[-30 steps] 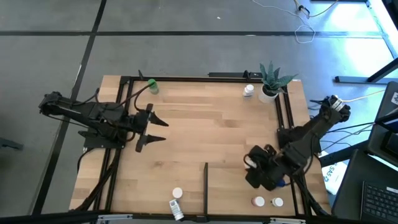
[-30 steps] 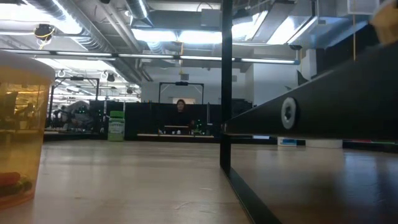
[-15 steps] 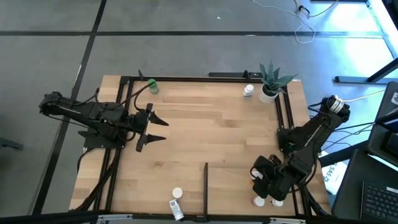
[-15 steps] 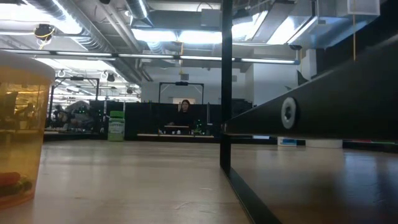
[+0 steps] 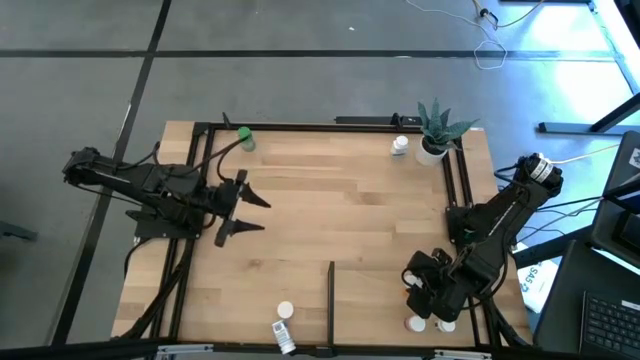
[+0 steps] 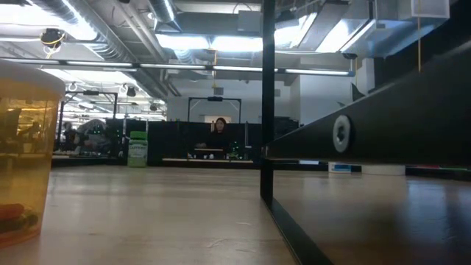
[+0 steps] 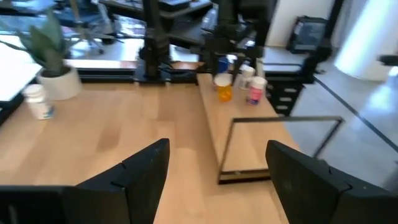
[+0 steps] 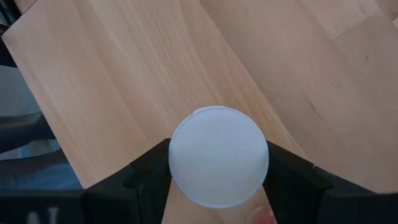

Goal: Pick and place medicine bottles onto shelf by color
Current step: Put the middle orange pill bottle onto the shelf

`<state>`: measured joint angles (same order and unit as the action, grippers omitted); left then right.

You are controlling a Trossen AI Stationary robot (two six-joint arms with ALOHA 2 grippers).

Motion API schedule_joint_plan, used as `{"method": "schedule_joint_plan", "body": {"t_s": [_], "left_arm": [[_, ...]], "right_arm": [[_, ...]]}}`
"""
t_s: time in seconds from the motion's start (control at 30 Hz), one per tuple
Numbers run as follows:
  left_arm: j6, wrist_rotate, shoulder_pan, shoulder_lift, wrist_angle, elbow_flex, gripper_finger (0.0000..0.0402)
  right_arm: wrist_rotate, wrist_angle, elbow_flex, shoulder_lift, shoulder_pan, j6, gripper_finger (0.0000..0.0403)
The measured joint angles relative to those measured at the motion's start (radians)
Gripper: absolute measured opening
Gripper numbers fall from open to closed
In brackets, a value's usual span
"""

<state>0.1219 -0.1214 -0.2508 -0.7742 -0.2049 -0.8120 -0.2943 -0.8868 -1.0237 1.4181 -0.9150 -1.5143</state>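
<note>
- Right gripper (image 5: 423,300) sits low at the table's 5 o'clock corner, just beside two white-capped bottles (image 5: 415,324) standing there.
- Right wrist view: the dark fingers (image 8: 149,171) flank a white round cap (image 8: 218,163) on both sides. Gripper poised over this bottle, part open; light wood planks beneath.
- Left gripper (image 5: 245,208) hovers at the table's 9 o'clock side, fingers spread wide, nothing between them. Left wrist view confirms: the two fingers (image 7: 146,171) stand well apart over bare wood.
- Shelf (image 5: 320,200): light wood surface with black frame rails; short black divider bar (image 5: 331,290) at 6 o'clock.
- Green bottle (image 5: 245,138) at 11 o'clock, near the frame corner.
- White bottle (image 5: 400,146) at 1 o'clock, just beside a potted plant (image 5: 436,130).
- Two more bottles at 6 o'clock, left of the divider: one upright, white cap (image 5: 286,311); one lying on its side (image 5: 283,335).
- Low view: an orange-bodied bottle (image 6: 22,154) close up at the frame's edge.
</note>
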Motion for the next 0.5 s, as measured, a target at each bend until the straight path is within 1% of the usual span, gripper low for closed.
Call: {"method": "schedule_joint_plan", "body": {"t_s": [0.07,0.13,0.27,0.5], "left_arm": [[-0.001,0.042,0.0,0.0,-0.008,0.0,0.0261],[-0.001,0.062,0.0,0.0,-0.022,0.0,0.0261],[-0.001,0.064,0.0,0.0,-0.056,0.001,0.0261],[-0.002,0.064,0.0,0.0,-0.057,0.001,0.0261]], "right_arm": [[0.0,0.0,0.0,0.0,0.0,0.0,0.0222],[0.0,0.0,0.0,0.0,0.0,0.0,0.0222],[0.0,0.0,0.0,0.0,0.0,0.0,0.0222],[0.0,0.0,0.0,0.0,0.0,0.0,0.0222]]}}
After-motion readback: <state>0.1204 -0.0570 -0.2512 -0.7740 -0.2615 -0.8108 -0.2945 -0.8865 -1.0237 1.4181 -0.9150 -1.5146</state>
